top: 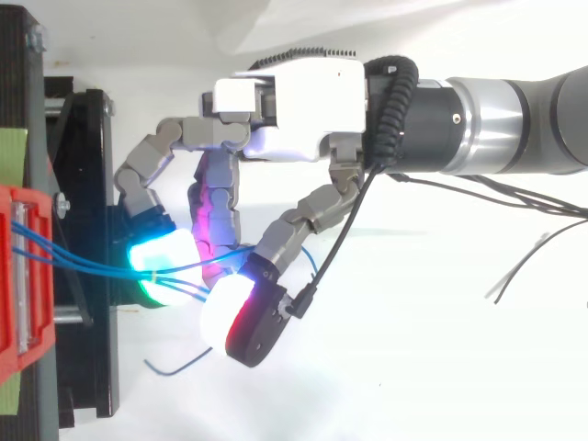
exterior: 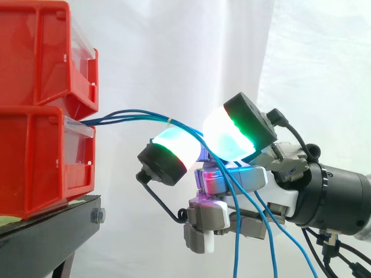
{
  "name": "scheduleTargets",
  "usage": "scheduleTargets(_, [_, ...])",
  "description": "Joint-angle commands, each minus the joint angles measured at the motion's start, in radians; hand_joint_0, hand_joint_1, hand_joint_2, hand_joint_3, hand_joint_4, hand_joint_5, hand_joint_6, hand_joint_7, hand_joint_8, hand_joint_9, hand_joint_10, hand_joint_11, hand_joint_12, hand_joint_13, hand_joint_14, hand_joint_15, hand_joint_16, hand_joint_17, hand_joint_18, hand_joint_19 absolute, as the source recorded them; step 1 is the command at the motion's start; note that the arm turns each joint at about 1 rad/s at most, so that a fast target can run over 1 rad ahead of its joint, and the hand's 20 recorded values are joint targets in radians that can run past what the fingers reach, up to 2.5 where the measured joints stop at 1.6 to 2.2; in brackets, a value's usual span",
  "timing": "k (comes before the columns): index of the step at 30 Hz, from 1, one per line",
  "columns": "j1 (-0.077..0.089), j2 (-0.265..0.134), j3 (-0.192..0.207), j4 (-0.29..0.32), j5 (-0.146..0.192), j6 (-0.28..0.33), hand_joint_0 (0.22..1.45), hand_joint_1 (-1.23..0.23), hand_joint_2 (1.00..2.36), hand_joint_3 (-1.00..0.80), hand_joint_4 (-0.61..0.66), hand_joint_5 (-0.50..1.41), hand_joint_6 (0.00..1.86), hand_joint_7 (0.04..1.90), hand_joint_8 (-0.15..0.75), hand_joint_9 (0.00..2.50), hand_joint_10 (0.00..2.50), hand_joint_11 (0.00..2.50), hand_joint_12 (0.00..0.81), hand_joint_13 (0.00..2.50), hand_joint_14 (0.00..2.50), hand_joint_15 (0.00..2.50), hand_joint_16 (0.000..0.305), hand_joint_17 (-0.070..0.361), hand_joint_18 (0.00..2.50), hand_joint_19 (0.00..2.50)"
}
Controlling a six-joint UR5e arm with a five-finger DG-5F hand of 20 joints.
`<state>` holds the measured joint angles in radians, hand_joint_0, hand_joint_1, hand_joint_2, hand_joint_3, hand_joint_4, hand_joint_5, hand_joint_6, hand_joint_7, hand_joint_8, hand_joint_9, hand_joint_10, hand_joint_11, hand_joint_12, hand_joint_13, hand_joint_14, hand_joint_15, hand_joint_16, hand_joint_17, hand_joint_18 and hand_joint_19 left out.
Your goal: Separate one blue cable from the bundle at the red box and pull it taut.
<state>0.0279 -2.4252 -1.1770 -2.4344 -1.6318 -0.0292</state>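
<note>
Enclosing blue cables point(exterior: 165, 120) (beside red box point(exterior: 35, 162)), fingers point(exterior: 174, 152) curled.

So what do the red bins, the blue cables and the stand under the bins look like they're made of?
Red bins: moulded plastic by the look, glossy with rounded rims. Blue cables: thin wire in a smooth, plastic-looking jacket, bending in loose curves; a pale tie binds them. Black stand: probably painted metal, matte, with a bolt at its corner.

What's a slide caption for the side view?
Hand with fingers curled round blue cables leading from the red bins.
</note>
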Motion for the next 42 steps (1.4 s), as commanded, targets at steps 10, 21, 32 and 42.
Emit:
scheduleTargets(10, [0.001,0.0,-0.001,-0.003,0.0,0.0,0.59,-0.7,1.0,-0.5,-0.08,-0.04,0.83,1.0,0.383,1.64,0.03,1.23,0.415,1.36,0.03,0.74,0.046,0.104,1.16,0.7])
scheduleTargets(21, [0.0,0.0,0.0,-0.003,0.0,0.0,0.78,-1.01,1.0,-0.5,-0.04,-0.1,0.92,1.25,0.388,1.49,0.03,1.33,0.427,1.31,0.03,0.75,0.048,0.107,1.15,0.66])
scheduleTargets(32, [0.0,0.0,0.0,-0.003,0.0,0.0,0.54,-1.04,1.0,-0.5,0.04,-0.06,0.92,1.18,0.417,1.58,0.03,1.34,0.436,1.33,0.03,0.76,0.048,0.109,1.19,0.68])
scheduleTargets(42, [0.0,0.0,0.0,-0.003,0.0,0.0,0.48,-0.84,1.0,-0.5,-0.01,-0.05,0.9,1.12,0.432,1.63,0.03,1.31,0.456,1.38,0.03,0.76,0.052,0.118,1.25,0.67])
